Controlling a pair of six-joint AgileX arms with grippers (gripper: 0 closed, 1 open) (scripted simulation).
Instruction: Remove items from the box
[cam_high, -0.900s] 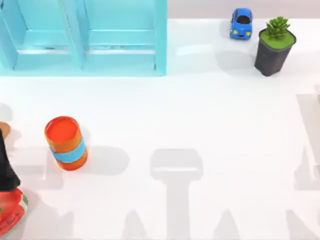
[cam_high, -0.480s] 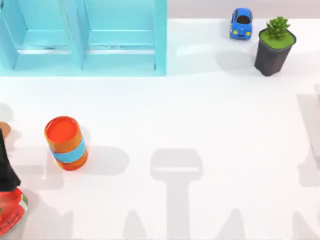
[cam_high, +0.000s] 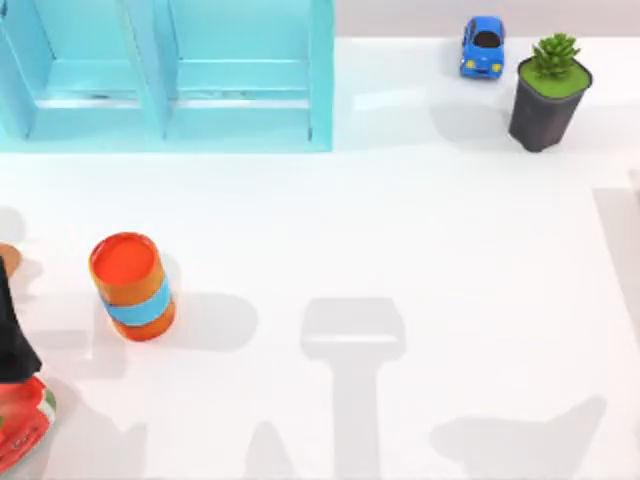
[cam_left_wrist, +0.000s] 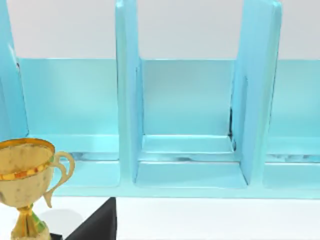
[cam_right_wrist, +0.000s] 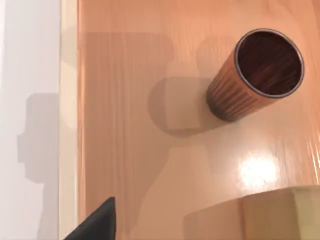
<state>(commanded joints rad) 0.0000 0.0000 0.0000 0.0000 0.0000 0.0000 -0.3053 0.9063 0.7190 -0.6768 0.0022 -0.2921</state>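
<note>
**Cup and block seen in wooden box beneath right gripper**

A small brown ribbed cup with a dark inside (cam_right_wrist: 255, 75) is seen standing upright, mouth open upward, on the glossy orange-tan wooden floor of the box (cam_right_wrist: 130, 100). It is viewed from above by the right arm's wrist camera. The cup is placed ahead of the right gripper (cam_right_wrist: 97, 225), well apart from the one dark tip of it that is shown, and is touched by nothing. A pale tan cuboid block (cam_right_wrist: 265, 215) is seen just to one side of that tip, near the cup but apart from it, and is cut off by the frame. The box's pale rim (cam_right_wrist: 68, 125) is seen on the tip's other side, with the white table (cam_right_wrist: 25, 100) beyond it. Whether the right jaws are released or clenched cannot be told.

A dark part of the left gripper (cam_left_wrist: 100, 225) is shown facing a light blue shelf with upright dividers (cam_left_wrist: 190, 100). A gold two-handled trophy (cam_left_wrist: 25, 175) is seen just beside that part. The state of the left jaws cannot be told either.

From above, an orange barrel with a blue band (cam_high: 132, 285), a blue toy car (cam_high: 483, 46) and a green plant in a dark pot (cam_high: 548, 90) are seen on the table.
</note>
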